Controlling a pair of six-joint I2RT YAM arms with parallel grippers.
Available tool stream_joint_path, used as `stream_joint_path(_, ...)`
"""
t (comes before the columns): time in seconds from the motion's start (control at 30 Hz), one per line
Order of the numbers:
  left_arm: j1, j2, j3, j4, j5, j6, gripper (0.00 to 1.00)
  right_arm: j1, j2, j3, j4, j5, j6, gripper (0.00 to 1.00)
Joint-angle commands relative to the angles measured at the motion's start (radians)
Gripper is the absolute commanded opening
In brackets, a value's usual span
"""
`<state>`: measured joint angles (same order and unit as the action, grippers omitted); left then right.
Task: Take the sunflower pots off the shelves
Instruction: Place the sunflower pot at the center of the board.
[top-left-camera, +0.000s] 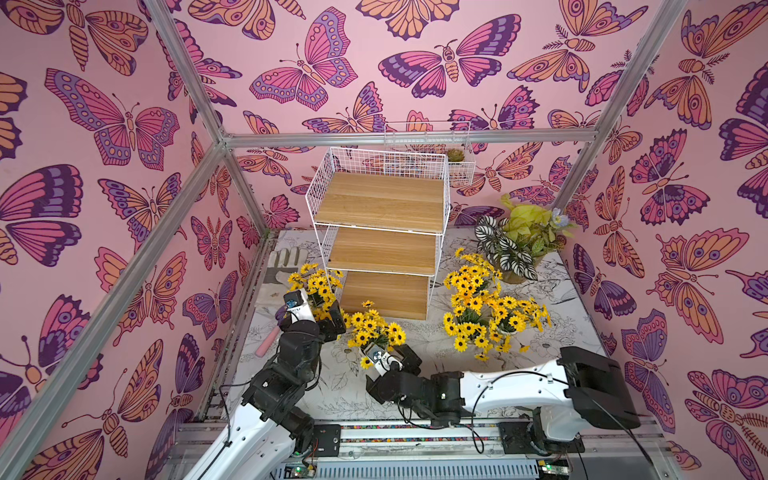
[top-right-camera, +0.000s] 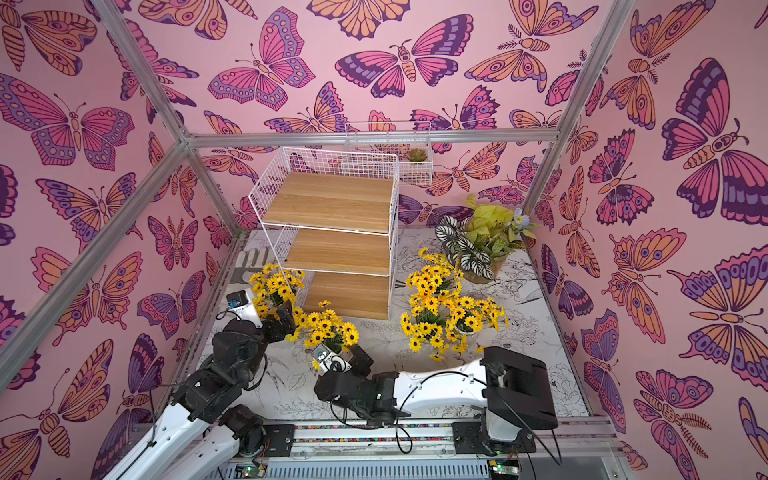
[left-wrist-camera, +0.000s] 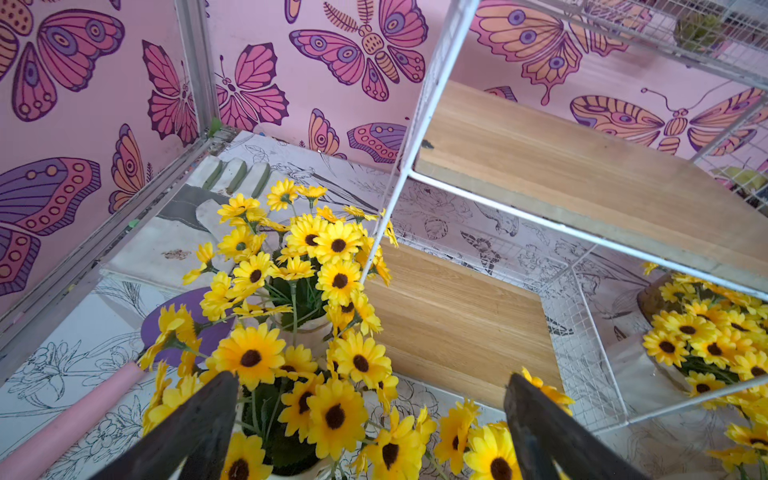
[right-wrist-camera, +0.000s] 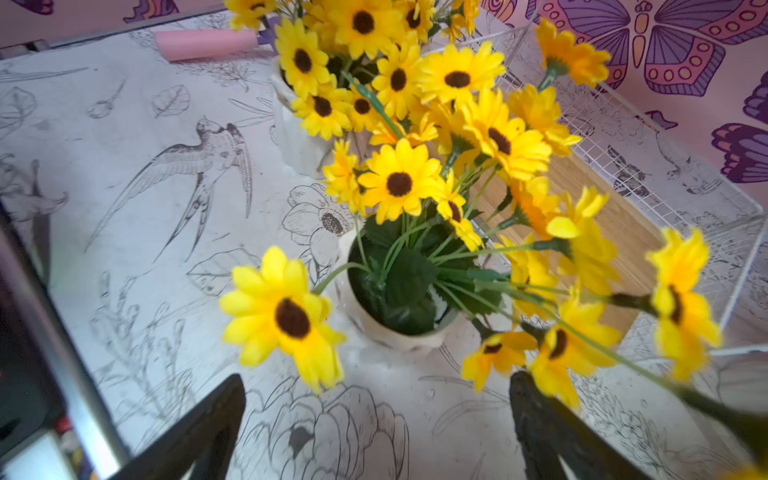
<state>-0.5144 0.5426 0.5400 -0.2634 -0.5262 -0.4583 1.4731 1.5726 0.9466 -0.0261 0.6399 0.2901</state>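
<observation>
R tool (right-wrist-camera: 376, 376) fully open, grips nothing. Pot (right-wrist-camera: 395, 328) upright on worktop (right-wrist-camera: 145, 199) just ahead of its fingers, clear of them. L tool (left-wrist-camera: 371, 375) also wide open. Flowers of 2nd pot (left-wrist-camera: 316, 411) sit between its fingers; contact w/ pot body can't tell. 3rd pot (left-wrist-camera: 313, 328) beyond it, just beside shelves' (top-left-camera: 380, 199) left-front post. Both tools near shelves' front-left corner. Other pots (top-left-camera: 482, 303) bunched on worktop right of shelves, near striped plant (top-left-camera: 509, 253) at back-right. Glove (left-wrist-camera: 232, 178) + pink-handled trowel (left-wrist-camera: 75, 415) along worktop's left edge.

Sunflower pots (top-left-camera: 473, 303) — yellow, white; shelves (top-left-camera: 380, 199) — white, tan
</observation>
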Motion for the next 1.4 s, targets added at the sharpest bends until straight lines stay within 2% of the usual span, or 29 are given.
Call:
stream_joint_path(0.0,0.007,-0.017,-0.02,-0.016,-0.122,-0.023,1.0,0.007,-0.103,-0.007,-0.181,0.073,0.032,0.99)
stream_joint_path(0.1,0.007,-0.043,-0.015,-0.034,-0.211,-0.021,1.0,0.012,-0.241,-0.048,-0.211,0.115,0.018,0.99)
stream_joint_path(0.23,0.009,-0.047,0.006,-0.015,-0.36,-0.035,1.0,0.01,-0.426,-0.093,-0.227,0.259,-0.052,0.99)
stream_joint_path(0.3,0.012,-0.021,0.004,0.039,-0.43,0.01,1.0,-0.01,-0.493,-0.092,-0.262,0.332,-0.077,0.98)
stream_joint_path(0.37,0.033,0.025,0.011,0.075,-0.454,0.053,1.0,-0.077,-0.56,-0.076,-0.341,0.344,-0.066,0.99)
stream_joint_path(0.43,0.08,0.081,0.05,0.013,-0.439,0.01,1.0,-0.206,-0.627,-0.052,-0.426,0.251,-0.045,0.99)
stream_joint_path(0.53,0.195,0.123,0.052,0.0,-0.353,-0.062,1.0,-0.377,-0.7,-0.056,-0.435,0.159,-0.094,0.99)
stream_joint_path(0.7,0.409,0.209,0.042,0.034,-0.196,-0.09,1.0,-0.692,-0.693,-0.02,-0.468,0.1,-0.116,0.99)
stream_joint_path(0.8,0.528,0.276,0.047,0.039,-0.116,-0.102,1.0,-0.922,-0.686,-0.027,-0.43,-0.032,-0.102,0.99)
stream_joint_path(0.9,0.618,0.335,0.025,0.112,-0.06,-0.038,1.0,-1.125,-0.66,-0.038,-0.414,-0.124,-0.074,0.99)
stream_joint_path(1.0,0.693,0.395,0.004,0.172,-0.005,0.02,1.0,-1.253,-0.633,-0.075,-0.362,-0.113,-0.09,0.99)
stream_joint_path(1.13,0.749,0.454,-0.043,0.295,0.083,0.076,1.0,-1.411,-0.578,-0.112,-0.303,-0.173,-0.099,0.99)
stream_joint_path(1.23,0.75,0.532,-0.035,0.332,0.14,0.144,1.0,-1.541,-0.496,-0.095,-0.325,-0.308,-0.076,0.99)
stream_joint_path(1.3,0.751,0.561,-0.065,0.427,0.207,0.207,1.0,-1.626,-0.45,-0.101,-0.297,-0.432,-0.069,0.99)
stream_joint_path(1.37,0.751,0.581,-0.09,0.509,0.255,0.238,1.0,-1.669,-0.427,-0.141,-0.226,-0.471,-0.104,0.99)
